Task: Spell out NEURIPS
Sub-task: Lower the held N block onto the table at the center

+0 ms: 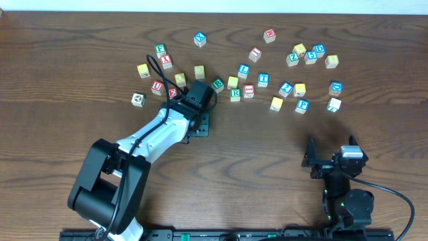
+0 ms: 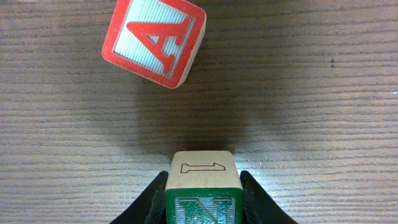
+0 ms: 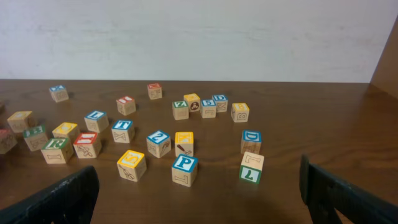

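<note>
N cube (image 2: 203, 190) clamped between left jaws in wrist view, hidden overhead; right jaws wide apart.

N cube (image 2: 203, 177) sits between the left gripper's (image 2: 203, 200) fingers; A cube (image 2: 154, 40) lies ahead-left on the table (image 2: 311, 124).

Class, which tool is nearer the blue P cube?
Right. The right tool faces the blue P cube from close by; the left tool is farther off to its left, holding the N cube.
</note>
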`<state>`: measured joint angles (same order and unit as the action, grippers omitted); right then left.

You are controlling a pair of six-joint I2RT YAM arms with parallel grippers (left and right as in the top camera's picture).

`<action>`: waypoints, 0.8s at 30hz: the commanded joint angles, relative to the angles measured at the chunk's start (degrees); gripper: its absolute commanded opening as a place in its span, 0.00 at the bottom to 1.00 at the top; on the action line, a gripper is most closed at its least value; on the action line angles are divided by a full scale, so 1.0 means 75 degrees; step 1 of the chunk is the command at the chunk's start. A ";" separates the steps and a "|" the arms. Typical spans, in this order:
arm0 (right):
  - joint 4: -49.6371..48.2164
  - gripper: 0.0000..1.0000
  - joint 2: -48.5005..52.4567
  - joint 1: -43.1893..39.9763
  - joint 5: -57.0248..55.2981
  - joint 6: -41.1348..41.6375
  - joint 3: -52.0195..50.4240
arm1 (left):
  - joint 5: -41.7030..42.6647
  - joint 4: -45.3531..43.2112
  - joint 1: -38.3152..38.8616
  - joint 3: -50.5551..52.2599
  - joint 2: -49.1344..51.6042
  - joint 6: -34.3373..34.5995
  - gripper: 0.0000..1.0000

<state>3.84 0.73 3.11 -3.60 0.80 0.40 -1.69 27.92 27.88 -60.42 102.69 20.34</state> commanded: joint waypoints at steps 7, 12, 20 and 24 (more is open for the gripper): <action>0.0029 0.99 -0.0038 -0.0052 0.0015 -0.0061 -0.0012 | -0.0125 -0.0020 0.0003 0.0050 0.0455 -0.0015 0.24; 0.0029 0.99 -0.0038 -0.0055 0.0017 -0.0061 -0.0012 | -0.0125 -0.0020 0.0003 0.0050 0.0455 -0.0015 0.24; 0.0029 0.99 -0.0038 -0.0052 0.0015 -0.0061 -0.0012 | -0.0061 -0.0017 0.0003 0.0020 0.0425 -0.0015 0.36; 0.0029 0.99 -0.0038 -0.0052 0.0017 -0.0061 -0.0012 | -0.0061 0.0003 0.0003 -0.0012 0.0382 -0.0015 0.41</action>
<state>3.81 0.71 3.11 -3.60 0.80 0.40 -1.85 27.53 27.88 -60.45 105.45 20.43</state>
